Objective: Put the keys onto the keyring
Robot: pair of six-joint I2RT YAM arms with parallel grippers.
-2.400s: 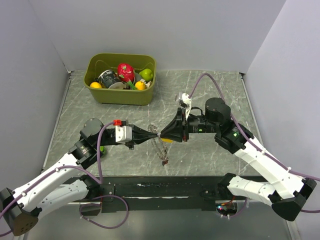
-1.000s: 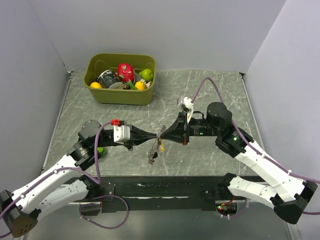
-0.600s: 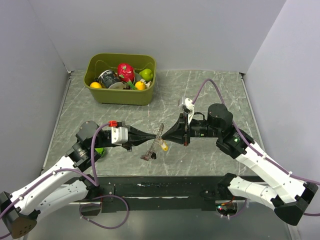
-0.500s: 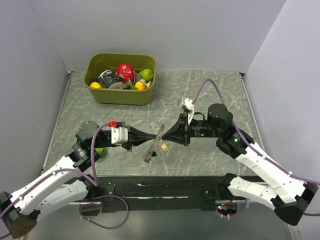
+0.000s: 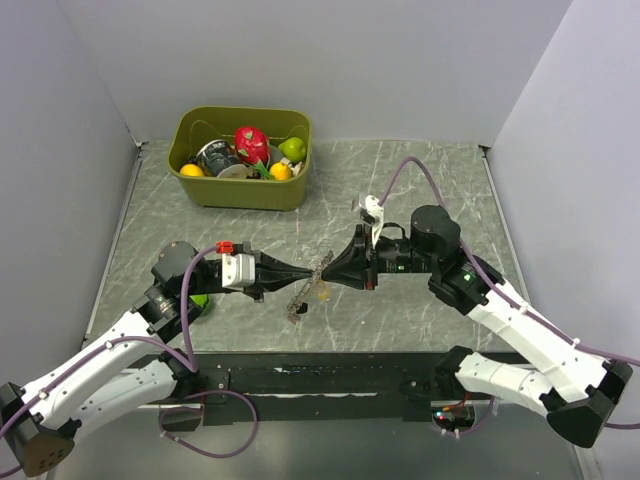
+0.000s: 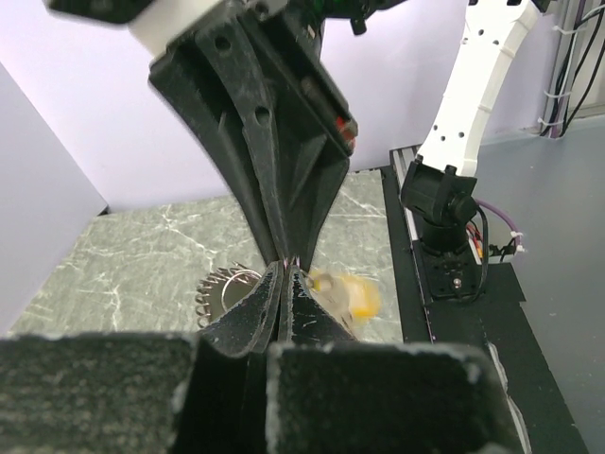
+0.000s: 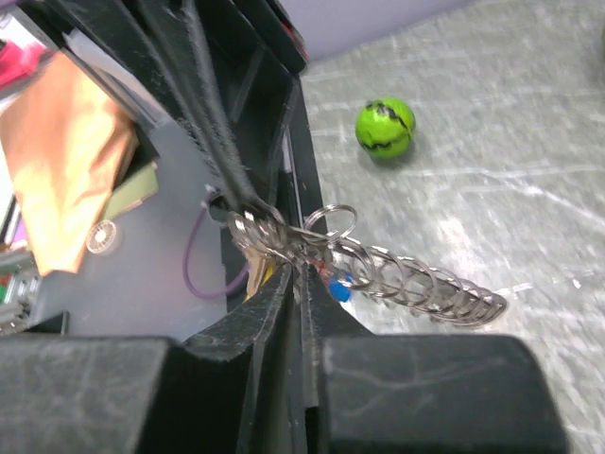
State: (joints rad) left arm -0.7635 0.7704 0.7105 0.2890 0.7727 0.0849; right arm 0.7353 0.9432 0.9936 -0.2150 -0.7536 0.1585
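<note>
Both claws meet tip to tip over mid-bench (image 5: 420,180). L claw (image 5: 313,270) is clamped shut, pinching the keyring (image 7: 406,279) at one end. The ring's long axis slants down and away from the tips, twd the near edge. Yellow key (image 6: 348,293) dangles just beside the tips; can't tell if it's threaded. R claw (image 5: 331,272) is nearly closed; can't tell if it grips anything.

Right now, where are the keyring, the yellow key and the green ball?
keyring (image 7: 416,282), right wrist view, on its coiled loop.
yellow key (image 6: 348,293), left wrist view, on its blurred head.
green ball (image 7: 385,129), right wrist view, on its middle.
</note>
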